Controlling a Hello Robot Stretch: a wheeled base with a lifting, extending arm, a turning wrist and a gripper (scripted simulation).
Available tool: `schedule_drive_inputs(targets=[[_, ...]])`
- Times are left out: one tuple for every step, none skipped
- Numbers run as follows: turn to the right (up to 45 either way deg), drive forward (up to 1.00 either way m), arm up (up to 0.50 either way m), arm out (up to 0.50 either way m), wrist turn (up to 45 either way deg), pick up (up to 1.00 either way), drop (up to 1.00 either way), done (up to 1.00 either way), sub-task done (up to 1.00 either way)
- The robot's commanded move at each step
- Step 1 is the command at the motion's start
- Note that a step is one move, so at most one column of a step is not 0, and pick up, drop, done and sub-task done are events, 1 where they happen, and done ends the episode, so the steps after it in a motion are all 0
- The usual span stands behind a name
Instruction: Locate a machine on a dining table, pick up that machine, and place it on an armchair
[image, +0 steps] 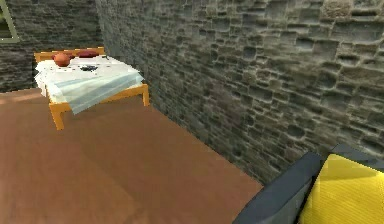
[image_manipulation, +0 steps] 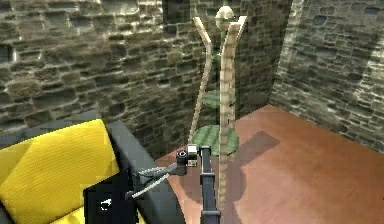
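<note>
A dark grey armchair (image_manipulation: 140, 150) with a yellow cushion (image_manipulation: 50, 165) stands at the arm side view's lower left. Its corner shows again at the forward view's lower right as the armchair (image: 285, 195) with the yellow cushion (image: 345, 190). The arm's dark bar (image_manipulation: 207, 190) rises from the bottom edge. The gripper (image_manipulation: 142, 184) reaches left over the armchair's front. A dark boxy thing with a white mark (image_manipulation: 105, 206) lies at the fingers' end against the seat; I cannot tell whether the gripper holds anything.
A tall wooden coat stand (image_manipulation: 222, 80) with green pieces stands just behind the arm, near the stone wall (image_manipulation: 90, 70). A bed (image: 90, 85) with an orange frame, white sheets and an orange ball lies far off. Brown floor (image: 120, 170) lies between.
</note>
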Motion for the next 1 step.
schedule_drive_inputs(targets=[[0.0,0.00,0.00,-0.08,0.0,0.00,0.00,0.00,0.00]])
